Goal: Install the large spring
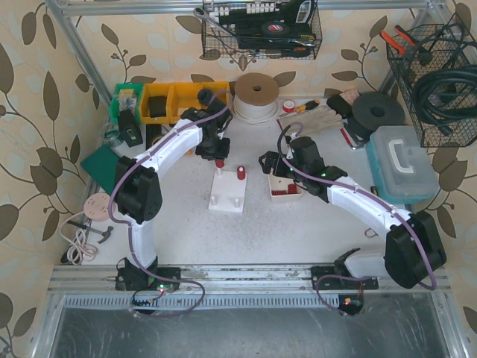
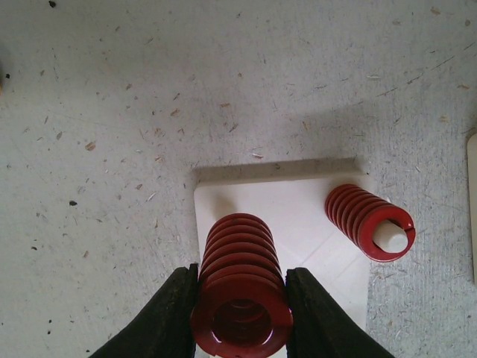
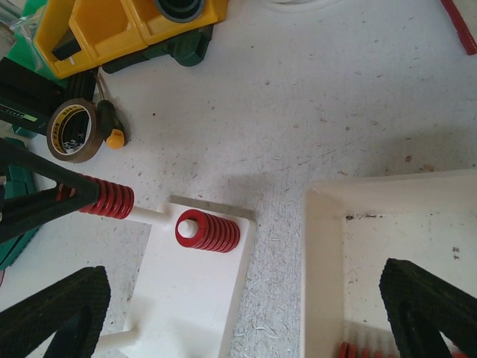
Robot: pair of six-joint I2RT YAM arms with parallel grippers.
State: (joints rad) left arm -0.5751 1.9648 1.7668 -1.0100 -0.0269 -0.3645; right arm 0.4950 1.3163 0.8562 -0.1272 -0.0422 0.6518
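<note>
My left gripper [image 2: 242, 298] is shut on a large red spring [image 2: 240, 287], one black pad on each side of its coils. It holds the spring over the far left corner of the white peg plate [image 2: 298, 216]. In the right wrist view this spring [image 3: 108, 200] sits on the tip of a white peg [image 3: 147, 216], with bare peg showing below it. A second red spring [image 3: 209, 231] is seated fully on the neighbouring peg. My right gripper [image 3: 246, 313] hangs open over the gap between the plate and a white tray [image 3: 324, 261], with nothing between its fingers.
The tray holds more red springs [image 3: 358, 350] at its near end. Yellow bins [image 1: 168, 101], a brown tape roll [image 3: 73, 130] and a screwdriver [image 3: 112, 127] lie beyond the plate. A large cord spool [image 1: 257, 93] and a pale blue case [image 1: 402, 160] stand to the right.
</note>
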